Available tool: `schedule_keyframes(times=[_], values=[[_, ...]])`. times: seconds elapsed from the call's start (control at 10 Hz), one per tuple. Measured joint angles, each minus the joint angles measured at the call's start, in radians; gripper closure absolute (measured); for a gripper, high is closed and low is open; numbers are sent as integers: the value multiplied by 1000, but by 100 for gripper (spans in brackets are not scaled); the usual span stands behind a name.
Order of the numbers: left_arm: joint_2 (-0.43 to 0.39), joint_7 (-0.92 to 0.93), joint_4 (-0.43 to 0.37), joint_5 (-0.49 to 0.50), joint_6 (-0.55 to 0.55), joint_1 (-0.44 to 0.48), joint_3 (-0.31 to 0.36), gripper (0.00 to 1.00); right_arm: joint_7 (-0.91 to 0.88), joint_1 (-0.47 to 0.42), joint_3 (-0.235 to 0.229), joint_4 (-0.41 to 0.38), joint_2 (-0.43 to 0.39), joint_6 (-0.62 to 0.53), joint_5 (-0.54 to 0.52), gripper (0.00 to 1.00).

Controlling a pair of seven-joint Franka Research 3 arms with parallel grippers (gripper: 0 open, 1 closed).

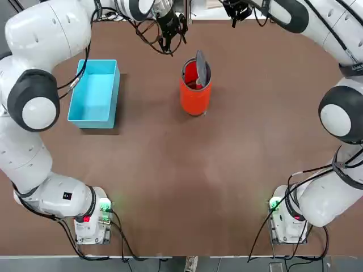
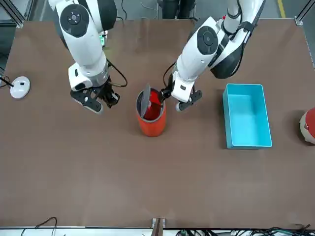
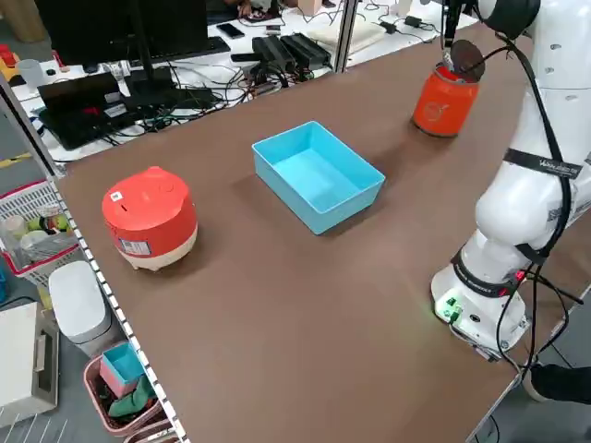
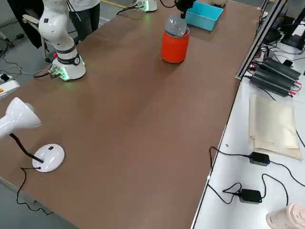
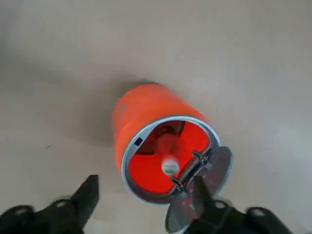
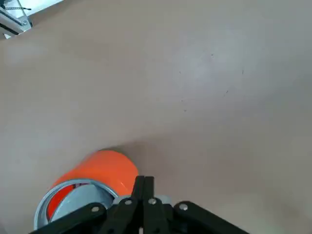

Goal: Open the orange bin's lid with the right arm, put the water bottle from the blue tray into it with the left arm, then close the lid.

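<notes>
The orange bin (image 1: 195,95) stands mid-table with its grey lid (image 1: 201,63) tipped up on edge. In the left wrist view the water bottle (image 5: 168,155) stands inside the bin (image 5: 146,122), pale cap up. My left gripper (image 5: 146,200) hovers open above the bin's rim with nothing between its fingers; from overhead it (image 1: 168,35) is just beyond the bin on the tray side. My right gripper (image 6: 143,187) is shut and empty, raised beside the bin (image 6: 100,170) on the other side. The blue tray (image 1: 94,92) holds nothing.
A red-and-white rounded cooker (image 3: 150,217) sits beyond the tray toward the table's left end. A white lamp with a round base (image 4: 46,157) stands near the right end. Cables and equipment lie on a bench past the table's far edge.
</notes>
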Motion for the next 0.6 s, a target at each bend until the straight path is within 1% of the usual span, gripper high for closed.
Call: schedule_keyframes(times=[0.1,0.2,0.3,0.4,0.6], values=[[-2,-4,9,8,0,8,2,0,0,1,0,0,0,0,0,99],[-11,-4,25,20,-17,31,4,0,0,3,1,-2,0,1,1,99],[-30,5,36,53,-70,73,5,0,0,10,3,-10,0,8,2,99],[-58,37,45,83,-146,127,5,0,8,29,4,-26,1,24,3,99],[-127,183,50,102,-290,267,7,0,72,87,6,-65,2,84,3,99]])
